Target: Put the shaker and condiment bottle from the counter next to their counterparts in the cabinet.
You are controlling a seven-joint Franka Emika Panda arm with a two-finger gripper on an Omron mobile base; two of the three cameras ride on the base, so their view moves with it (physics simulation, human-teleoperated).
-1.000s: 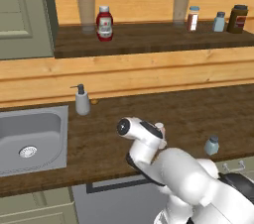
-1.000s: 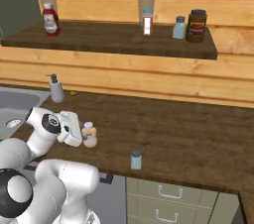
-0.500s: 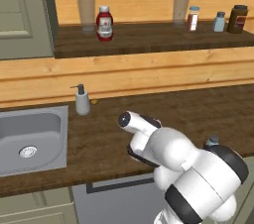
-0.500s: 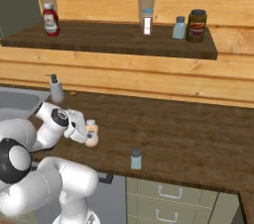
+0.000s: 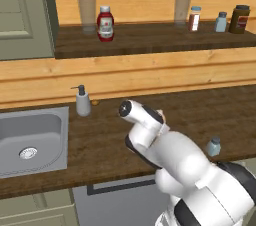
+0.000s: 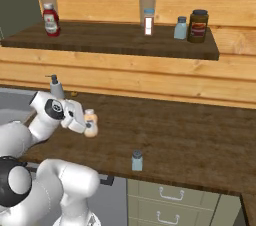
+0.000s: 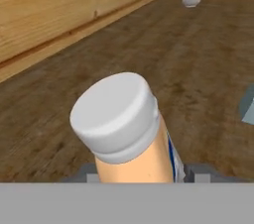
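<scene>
Above the dark wood surface (image 6: 200,135) of a rendered kitchen, the robot's fingers (image 6: 84,124) hold the peach-orange bottle (image 6: 90,123), which is lifted off the wood, right of the steel sink (image 5: 30,142). From the right base camera the hand reaches in from the left at the bottle's side; the fingers are gripping the bottle. The hand camera looks past the bottle's white cap (image 7: 115,116) and peach body, with a strip of label showing at its side and the surface stretching beyond it to the pine wall. The teal shaker (image 6: 137,160) with its grey cap stands alone nearer the front edge, well apart from the bottle and to its right; in the left base view the same shaker (image 5: 214,146) shows beside the arm's white bulk. A grey soap pump (image 5: 82,101) stands at the back of the surface just right of the sink. Above, the open cabinet's dark shelf (image 6: 125,45) carries the red bottle (image 6: 50,20) with white cap toward its left end, and, toward the right, a white-and-red shaker (image 6: 148,22) with a blue cap, a light-blue shaker (image 6: 180,28) and a dark jar (image 6: 198,26), the last two standing just beside each other. A grey-green door (image 5: 25,15) hangs at the shelf's left.
</scene>
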